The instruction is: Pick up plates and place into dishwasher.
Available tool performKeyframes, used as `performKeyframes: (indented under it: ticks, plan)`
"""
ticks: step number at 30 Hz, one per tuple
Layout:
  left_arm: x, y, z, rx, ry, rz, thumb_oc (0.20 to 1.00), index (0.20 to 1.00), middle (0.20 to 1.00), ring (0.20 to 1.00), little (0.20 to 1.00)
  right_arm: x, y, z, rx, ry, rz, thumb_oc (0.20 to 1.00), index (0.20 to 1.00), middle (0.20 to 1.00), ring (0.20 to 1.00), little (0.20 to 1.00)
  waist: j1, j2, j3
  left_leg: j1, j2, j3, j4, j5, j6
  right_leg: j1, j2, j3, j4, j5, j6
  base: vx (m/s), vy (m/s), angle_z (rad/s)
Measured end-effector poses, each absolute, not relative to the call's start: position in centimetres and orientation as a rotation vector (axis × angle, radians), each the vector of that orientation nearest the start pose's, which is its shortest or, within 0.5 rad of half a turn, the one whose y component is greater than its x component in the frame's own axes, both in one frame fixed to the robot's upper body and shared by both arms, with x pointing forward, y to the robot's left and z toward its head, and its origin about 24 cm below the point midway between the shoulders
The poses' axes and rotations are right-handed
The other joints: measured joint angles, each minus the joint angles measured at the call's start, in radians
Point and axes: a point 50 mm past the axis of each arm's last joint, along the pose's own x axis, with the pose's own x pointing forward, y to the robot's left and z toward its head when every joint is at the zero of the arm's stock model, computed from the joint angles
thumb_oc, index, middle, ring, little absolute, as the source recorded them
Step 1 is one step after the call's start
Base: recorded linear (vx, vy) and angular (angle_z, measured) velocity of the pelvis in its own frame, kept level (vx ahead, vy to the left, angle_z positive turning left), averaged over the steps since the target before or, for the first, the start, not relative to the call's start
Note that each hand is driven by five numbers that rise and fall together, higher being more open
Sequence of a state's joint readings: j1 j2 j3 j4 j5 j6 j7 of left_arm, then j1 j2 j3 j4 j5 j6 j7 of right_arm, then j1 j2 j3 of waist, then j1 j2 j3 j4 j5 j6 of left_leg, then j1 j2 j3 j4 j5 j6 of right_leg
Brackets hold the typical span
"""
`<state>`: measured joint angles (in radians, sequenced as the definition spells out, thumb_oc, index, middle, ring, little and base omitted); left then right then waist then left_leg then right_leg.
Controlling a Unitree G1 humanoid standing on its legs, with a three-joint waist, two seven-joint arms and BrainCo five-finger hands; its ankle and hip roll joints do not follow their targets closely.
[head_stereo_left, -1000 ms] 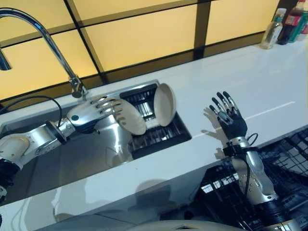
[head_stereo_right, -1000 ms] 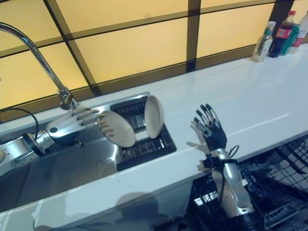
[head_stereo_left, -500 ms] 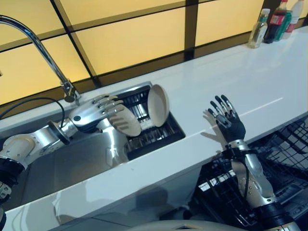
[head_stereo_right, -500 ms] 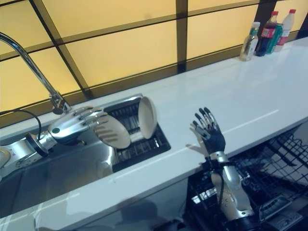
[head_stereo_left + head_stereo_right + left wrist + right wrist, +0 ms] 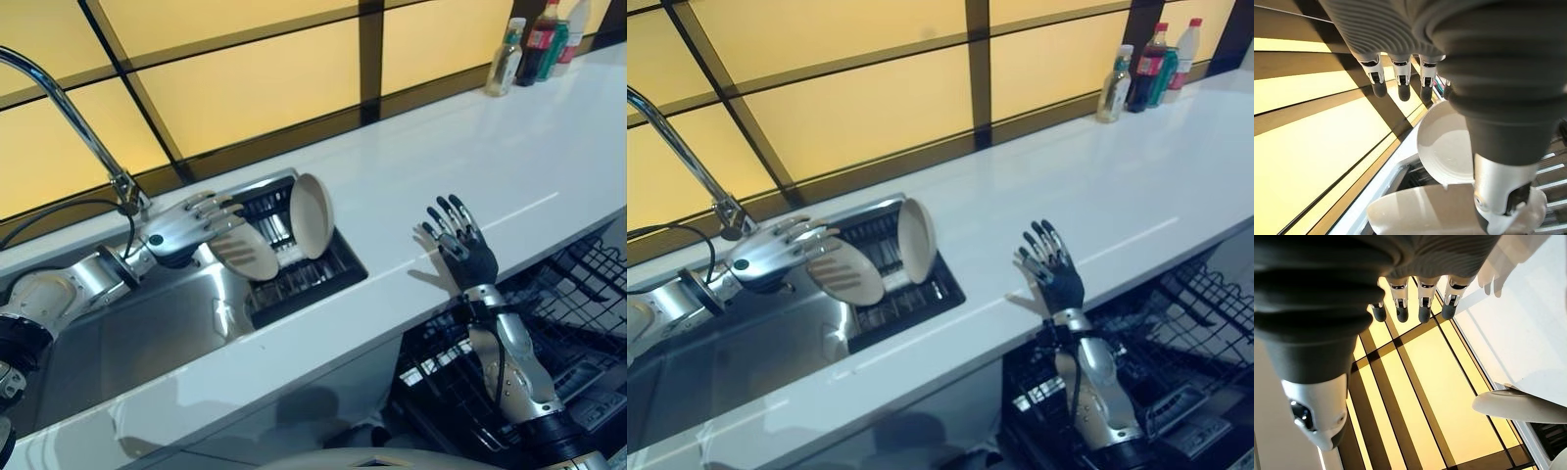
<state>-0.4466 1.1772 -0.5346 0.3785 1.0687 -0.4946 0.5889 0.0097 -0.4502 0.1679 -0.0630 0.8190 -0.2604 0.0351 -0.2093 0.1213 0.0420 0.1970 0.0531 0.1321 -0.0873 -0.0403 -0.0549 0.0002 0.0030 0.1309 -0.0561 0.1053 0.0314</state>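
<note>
Our left hand [image 5: 176,235] reaches openly for a stiff, slippery, breakable plate [image 5: 245,255]; right hand [image 5: 468,253] fingers spread.

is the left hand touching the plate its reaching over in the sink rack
Not touching yet. In the left eye view the left hand has open fingers hovering by the edge of the tilted plate, only their shadows on its face; the left wrist view shows its thumb in front of the plate, clear of the rim.
</note>
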Motion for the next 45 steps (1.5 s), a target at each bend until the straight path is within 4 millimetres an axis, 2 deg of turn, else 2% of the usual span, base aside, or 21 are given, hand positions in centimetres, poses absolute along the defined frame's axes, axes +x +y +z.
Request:
performKeyframes:
  ticks: [11, 26, 28, 29, 33, 34, 35, 36, 45]
  plan:
    - [28.4, 29.0, 12.3, 2.06, -0.612, -0.419, 1.0, 1.0, 1.0, 1.0, 1.0, 24.7, -19.6, 8.0, 0.39, -0.205, 0.154, 1.0, 1.0, 1.0, 1.0, 1.0, -0.023, 0.001, -0.001, 0.0, 0.0, 0.005, 0.0, 0.0, 0.0, -0.002, 0.001, 0.005, 0.0, 0.001, 0.001, 0.0, 0.002, -0.01]
    - [28.5, 28.7, 11.2, 2.049, -0.584, -0.445, 1.0, 1.0, 1.0, 1.0, 1.0, 24.4, -19.8, 7.6, 0.388, -0.187, 0.148, 1.0, 1.0, 1.0, 1.0, 1.0, -0.025, 0.003, 0.0, 0.001, -0.001, 0.024, 0.0, 0.0, 0.0, -0.01, 0.004, 0.023, 0.0, 0.007, 0.003, 0.02, 0.003, -0.03]
    - [28.5, 28.9, 11.1, 2.052, -0.573, -0.445, 0.853, 0.853, 0.853, 0.853, 0.853, 24.4, -19.8, 7.5, 0.388, -0.183, 0.145, 1.0, 1.0, 1.0, 1.0, 1.0, -0.028, 0.003, 0.0, 0.001, -0.001, 0.024, -0.001, 0.0, 0.0, -0.01, 0.004, 0.023, 0.0, 0.007, 0.003, 0.03, -0.002, -0.01]
    - [28.5, 28.9, 11.1, 2.054, -0.568, -0.448, 0.62, 0.62, 0.62, 0.62, 0.62, 24.3, -19.9, 7.4, 0.388, -0.179, 0.143, 1.0, 1.0, 1.0, 1.0, 1.0, -0.03, 0.004, 0.0, 0.001, -0.001, 0.024, -0.001, 0.0, 0.0, -0.01, 0.004, 0.024, 0.0, 0.007, 0.003, 0.0, 0.0, 0.0]
    - [28.5, 29.2, 10.8, 2.067, -0.531, -0.458, 0.413, 0.413, 0.413, 0.413, 0.413, 24.2, -19.9, 7.3, 0.388, -0.172, 0.141, 1.0, 1.0, 1.0, 1.0, 1.0, -0.038, 0.005, 0.001, 0.001, -0.001, 0.024, -0.002, 0.0, 0.0, -0.01, 0.004, 0.024, 0.0, 0.007, 0.003, 0.0, 0.0, 0.0]
    - [28.4, 29.3, 10.6, 2.07, -0.52, -0.462, 0.3, 0.3, 0.3, 0.3, 0.3, 24.2, -19.9, 7.3, 0.387, -0.172, 0.141, 1.0, 1.0, 1.0, 1.0, 1.0, -0.045, 0.005, 0.001, 0.001, -0.001, 0.024, -0.003, 0.0, 0.0, -0.01, 0.004, 0.024, 0.0, 0.007, 0.003, 0.0, 0.0, 0.0]
    - [28.4, 29.4, 10.6, 2.071, -0.512, -0.463, 0.235, 0.235, 0.235, 0.235, 0.235, 24.2, -20.0, 7.3, 0.386, -0.172, 0.14, 1.0, 1.0, 1.0, 1.0, 1.0, -0.048, 0.006, 0.002, 0.001, -0.001, 0.025, -0.004, 0.0, 0.0, -0.01, 0.004, 0.024, 0.0, 0.007, 0.003, 0.0, 0.0, 0.0]
    - [28.4, 29.4, 10.6, 2.071, -0.512, -0.462, 0.2, 0.2, 0.2, 0.2, 0.2, 24.2, -20.0, 7.3, 0.385, -0.172, 0.14, 1.0, 1.0, 1.0, 1.0, 1.0, -0.05, 0.007, 0.002, 0.0, -0.001, 0.025, -0.004, 0.0, 0.0, -0.011, 0.004, 0.024, 0.0, 0.007, 0.003, 0.0, 0.0, 0.0]
    - [28.4, 29.0, 9.8, 2.059, -0.503, -0.494, 0.2, 0.2, 0.2, 0.2, 0.2, 24.1, -20.4, 7.4, 0.356, -0.167, 0.147, 1.0, 1.0, 1.0, 1.0, 1.0, -0.05, 0.019, 0.012, 0.001, -0.001, 0.026, -0.005, 0.0, 0.0, -0.011, 0.004, 0.025, 0.0, 0.007, 0.003, 0.0, 0.0, 0.0]
